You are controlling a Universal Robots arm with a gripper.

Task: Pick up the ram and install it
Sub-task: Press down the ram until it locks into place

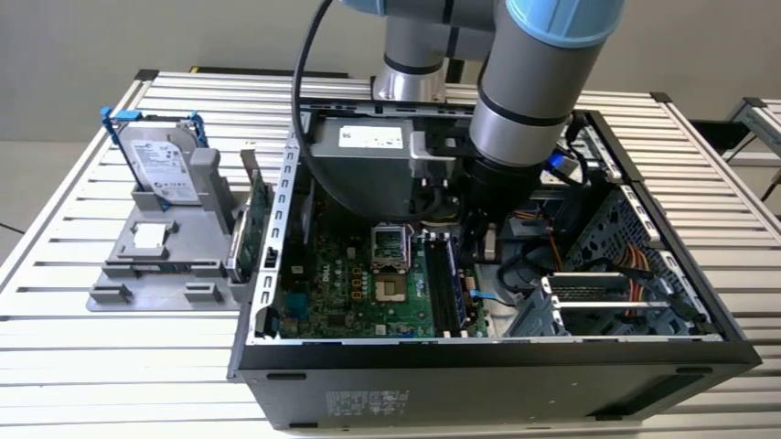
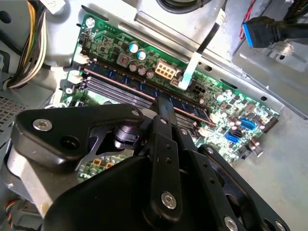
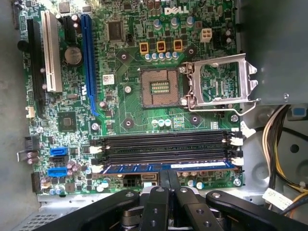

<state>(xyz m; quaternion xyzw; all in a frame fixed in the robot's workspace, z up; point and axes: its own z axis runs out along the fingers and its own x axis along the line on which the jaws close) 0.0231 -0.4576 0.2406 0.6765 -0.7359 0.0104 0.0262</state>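
Black linkage arms of the gripper crowd the foreground in both wrist views, its two fingers drawn together and pressing on the ram, a long thin dark board with a blue strip, which stands on edge in the slot nearest the gripper. Just beyond lie three bare black memory slots with white end clips. Farther on, the green motherboard carries an open silver processor socket. In the exterior view, yellow and black cable bundles hang close beside the arm inside the black computer case; a silver hard drive with blue rails stands well apart on a grey rack.
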